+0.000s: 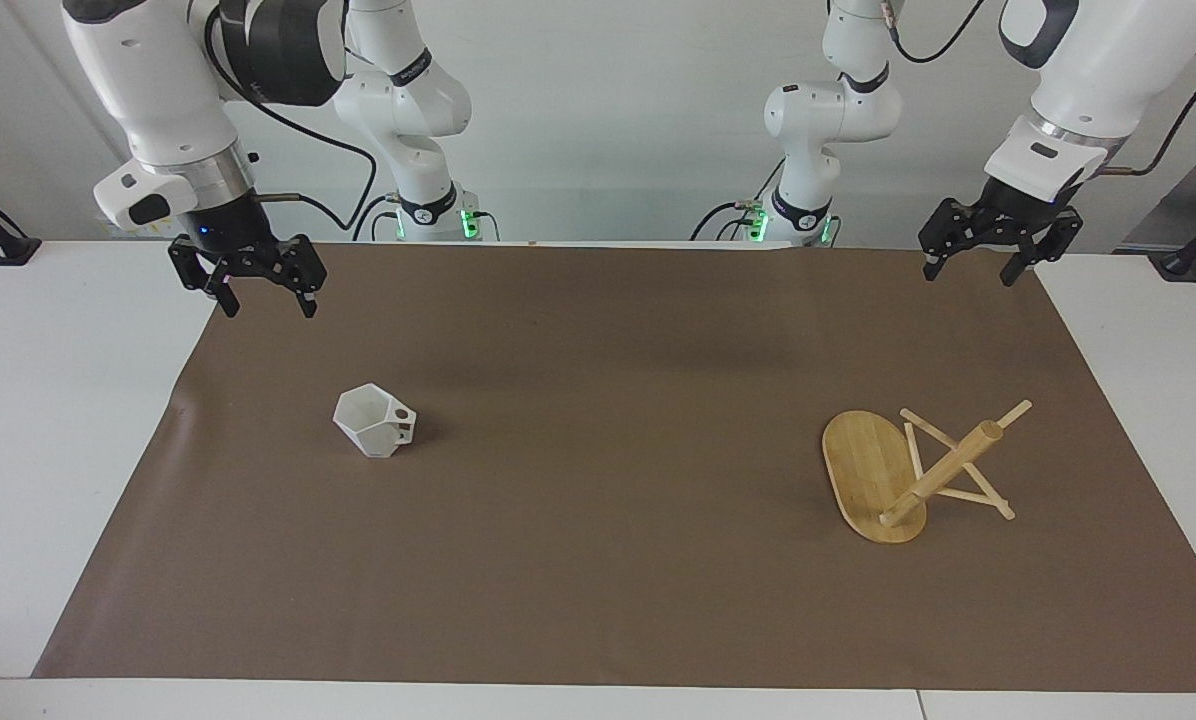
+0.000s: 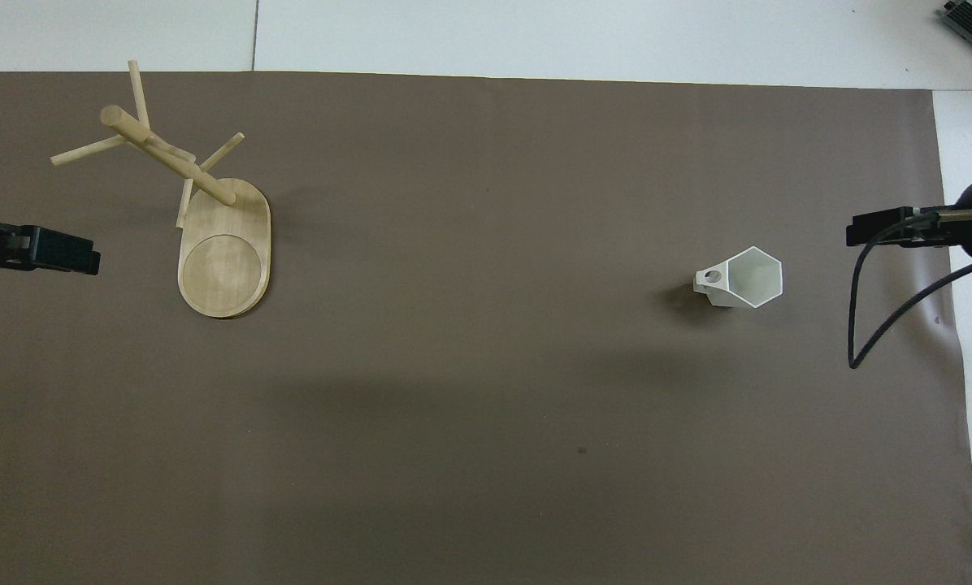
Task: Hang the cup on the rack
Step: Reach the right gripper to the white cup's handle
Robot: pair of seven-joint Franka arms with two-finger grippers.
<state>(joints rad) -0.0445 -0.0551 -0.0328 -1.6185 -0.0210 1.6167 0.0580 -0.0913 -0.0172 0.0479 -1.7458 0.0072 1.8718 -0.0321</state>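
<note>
The white faceted cup (image 1: 373, 422) (image 2: 742, 279) stands mouth up on the brown mat, its handle turned toward the left arm's end of the table. The bamboo rack (image 1: 888, 475) (image 2: 224, 252) stands upright toward the left arm's end, with its post and thin pegs at the end of its oval base farther from the robots. My right gripper (image 1: 268, 305) (image 2: 884, 229) hangs open and empty in the air over the mat's edge at the right arm's end, apart from the cup. My left gripper (image 1: 968, 272) (image 2: 47, 250) waits open and empty above the mat at its own end.
A brown mat (image 1: 608, 560) covers most of the white table (image 1: 68, 400). A black cable (image 2: 884, 325) loops down from the right arm beside the cup's end of the mat.
</note>
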